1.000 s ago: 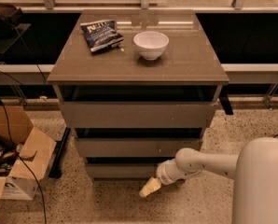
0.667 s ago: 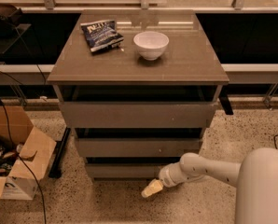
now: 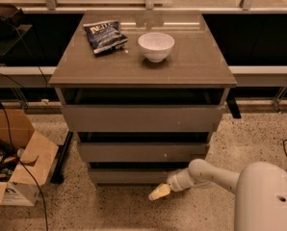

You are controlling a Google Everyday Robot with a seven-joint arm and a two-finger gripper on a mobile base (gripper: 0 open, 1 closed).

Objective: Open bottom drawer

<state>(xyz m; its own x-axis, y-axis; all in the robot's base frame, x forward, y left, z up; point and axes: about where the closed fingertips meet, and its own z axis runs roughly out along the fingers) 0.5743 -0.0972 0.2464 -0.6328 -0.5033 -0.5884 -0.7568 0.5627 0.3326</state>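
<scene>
The bottom drawer [image 3: 126, 176] is the lowest and narrowest of three grey-brown handleless fronts under the table top; its front sits just behind the middle front, with a dark gap above it. My white arm reaches in from the lower right. My gripper [image 3: 159, 192] with its cream-coloured tip is low, just in front of the bottom drawer's lower right part, close to the floor. Nothing is seen in it.
On the table top [image 3: 191, 66] lie a dark blue chip bag [image 3: 105, 35] and a white bowl [image 3: 156, 45]. An open cardboard box [image 3: 18, 167] stands on the speckled floor at the left, with cables beside it. My white upper arm fills the lower right.
My gripper and forearm have stayed at about the same spot in front of the bottom drawer. The drawer fronts have not visibly moved.
</scene>
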